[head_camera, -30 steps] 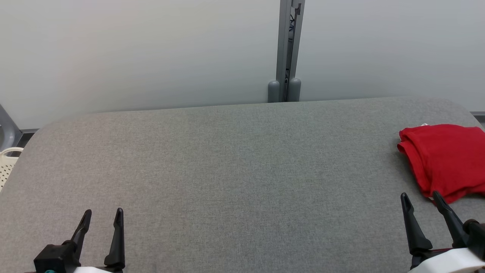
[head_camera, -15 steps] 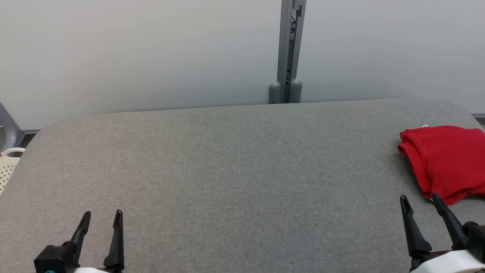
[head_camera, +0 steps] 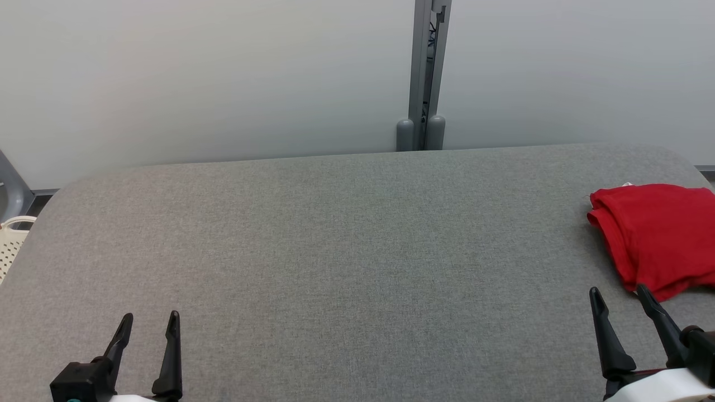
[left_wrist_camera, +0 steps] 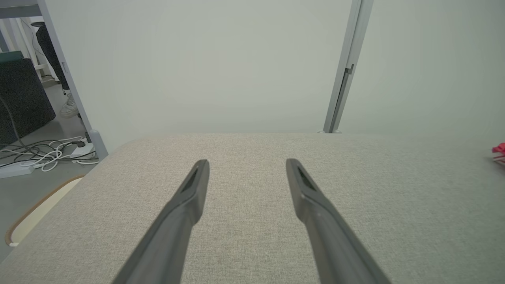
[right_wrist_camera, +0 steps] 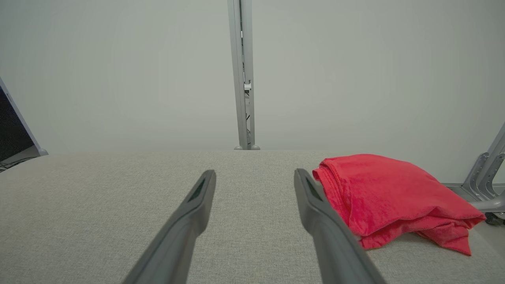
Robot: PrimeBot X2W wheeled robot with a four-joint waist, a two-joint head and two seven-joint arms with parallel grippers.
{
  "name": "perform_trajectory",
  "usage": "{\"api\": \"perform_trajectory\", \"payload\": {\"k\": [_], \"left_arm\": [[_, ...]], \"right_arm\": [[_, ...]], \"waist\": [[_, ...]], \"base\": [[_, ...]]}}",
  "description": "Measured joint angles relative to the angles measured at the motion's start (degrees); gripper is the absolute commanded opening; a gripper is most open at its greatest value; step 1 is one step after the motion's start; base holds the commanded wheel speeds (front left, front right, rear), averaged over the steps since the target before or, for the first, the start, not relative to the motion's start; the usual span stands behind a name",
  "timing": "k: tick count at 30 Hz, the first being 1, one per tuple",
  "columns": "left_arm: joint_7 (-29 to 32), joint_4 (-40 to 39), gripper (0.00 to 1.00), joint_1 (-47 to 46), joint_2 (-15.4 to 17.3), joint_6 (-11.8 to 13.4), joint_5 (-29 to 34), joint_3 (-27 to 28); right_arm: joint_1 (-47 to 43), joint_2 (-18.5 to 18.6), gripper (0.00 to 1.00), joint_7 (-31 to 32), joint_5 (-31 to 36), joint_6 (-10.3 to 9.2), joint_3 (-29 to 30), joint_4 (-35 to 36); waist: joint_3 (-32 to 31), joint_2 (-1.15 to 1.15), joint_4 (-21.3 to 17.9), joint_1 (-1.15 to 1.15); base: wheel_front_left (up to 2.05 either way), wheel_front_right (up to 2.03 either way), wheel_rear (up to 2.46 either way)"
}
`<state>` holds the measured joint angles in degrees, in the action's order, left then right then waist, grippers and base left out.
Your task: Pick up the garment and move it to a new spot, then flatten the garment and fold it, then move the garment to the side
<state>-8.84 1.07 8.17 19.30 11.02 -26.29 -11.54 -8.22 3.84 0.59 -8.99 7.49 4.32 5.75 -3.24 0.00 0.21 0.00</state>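
The left gripper [head_camera: 151, 318] is held wide open at the lower left of the head view, with nothing between its two dark fingers and nothing touched by them. The right gripper [head_camera: 618, 291] is likewise spread wide and empty at the lower right. Its outer fingertip is seen just in front of the garment's near edge, though contact cannot be confirmed.

The red garment [head_camera: 659, 234] is found folded into a compact bundle at the right end of the grey fabric-covered table [head_camera: 335, 234], partly cut off by the edge of the head view.

In the right wrist view the bundle's stacked layers and a stitched hem are made out beside the right-hand finger, and a grey metal frame [right_wrist_camera: 485, 177] is seen past the table's end. In the left wrist view only a red sliver of the garment is caught at the far right, while cables [left_wrist_camera: 43, 156] on the floor and a pale shoe [left_wrist_camera: 70, 108] are shown beyond the table's left end. A cream perforated basket [head_camera: 11, 245] is seen at the left edge of the head view.
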Motion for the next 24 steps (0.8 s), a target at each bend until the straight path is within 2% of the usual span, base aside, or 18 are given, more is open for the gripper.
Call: {"api": "perform_trajectory", "payload": {"k": [11,12,16,24], "left_arm": [[-0.13,0.76,1.0,-0.03,0.03,0.19,-0.41,-0.33],[-0.23,1.0,0.0,-0.01,-0.11,0.15,-0.43,-0.4],[0.09,2.63,0.0,0.99,-1.82,0.04,-1.19,-1.01],[1.68,3.6,0.0,0.53,-3.23,-1.81,-8.32,0.75]], "right_arm": [[-0.02,0.0,1.0,-0.09,-0.09,0.0,-0.04,-0.03],[-0.03,-0.07,0.0,-0.09,-0.09,0.0,-0.08,-0.32],[-0.74,-0.73,0.0,0.01,-0.97,0.0,-0.29,-2.48],[0.16,-0.75,0.0,0.65,-9.72,0.0,-0.01,-4.45]], "waist": [[-0.29,0.0,0.11,0.0],[-0.29,0.0,0.11,0.0],[-0.25,0.0,0.1,0.0],[0.0,0.0,0.08,0.0]], "base": [[0.0,0.0,0.0],[0.0,0.0,0.0],[0.0,0.0,0.0],[0.0,0.0,0.0]]}}
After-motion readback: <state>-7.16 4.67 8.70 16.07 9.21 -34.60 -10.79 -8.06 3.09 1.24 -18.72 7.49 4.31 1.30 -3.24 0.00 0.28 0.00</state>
